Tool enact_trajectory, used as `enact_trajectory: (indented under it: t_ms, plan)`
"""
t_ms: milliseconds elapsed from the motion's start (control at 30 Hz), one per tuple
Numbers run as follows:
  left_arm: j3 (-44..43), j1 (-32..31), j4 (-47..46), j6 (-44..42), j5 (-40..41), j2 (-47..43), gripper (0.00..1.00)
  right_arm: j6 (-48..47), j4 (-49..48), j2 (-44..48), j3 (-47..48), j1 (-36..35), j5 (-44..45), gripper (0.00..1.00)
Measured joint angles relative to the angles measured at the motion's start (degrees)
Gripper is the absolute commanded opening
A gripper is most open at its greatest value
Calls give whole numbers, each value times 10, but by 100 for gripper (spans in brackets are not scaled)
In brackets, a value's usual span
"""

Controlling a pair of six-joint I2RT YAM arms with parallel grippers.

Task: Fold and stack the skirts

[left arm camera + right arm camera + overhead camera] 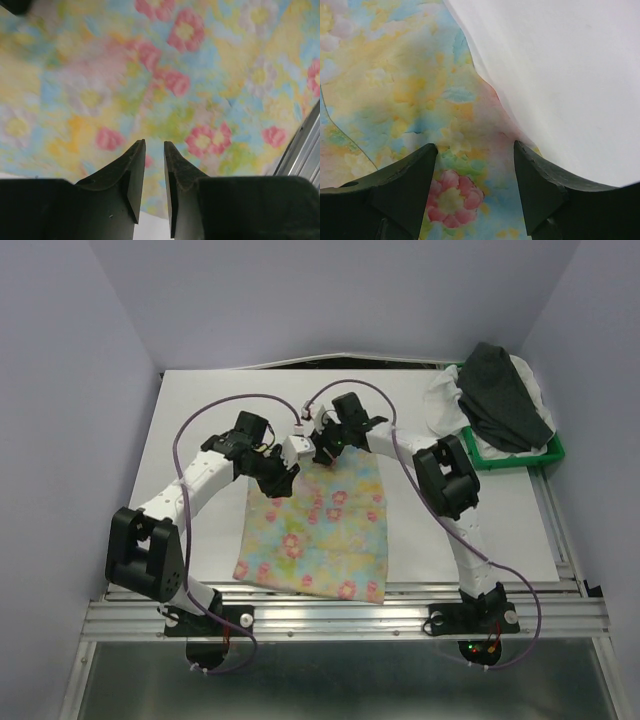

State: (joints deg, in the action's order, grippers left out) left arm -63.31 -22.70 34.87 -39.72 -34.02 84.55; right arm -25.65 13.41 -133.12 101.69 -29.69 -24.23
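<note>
Both tools moving fast over the far edge of the floral skirt (318, 530)

It lies flat mid-desk (200, 420), near hem almost at the front rail, with bare room on its left. Left tool (154, 144) is narrow with nothing pinched, right tool (475, 146) gapes wide across the hem line. Only my overhead view shows the charcoal skirt (505, 395) piled on the white skirt (445, 400) in the green tray (520, 455).

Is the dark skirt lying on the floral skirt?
No, the dark skirt sits over the green tray at the far right, apart from the floral skirt.
</note>
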Motion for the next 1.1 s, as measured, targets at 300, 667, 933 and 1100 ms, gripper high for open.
enact_trajectory:
  t_ms: [300, 667, 933, 1100]
  plan:
    - [-139, 181, -30, 70, -24, 101, 43, 2, 14, 5, 0, -26, -14, 65]
    - [-306, 206, 11, 18, 28, 312, 51, -40, 87, 12, 89, 78, -10, 58]
    - [-358, 206, 64, -38, 35, 374, 59, -103, 146, -13, 119, 100, -32, 57]
    - [-358, 206, 76, -59, 40, 381, 59, -139, 198, -32, 119, 101, -50, 57]
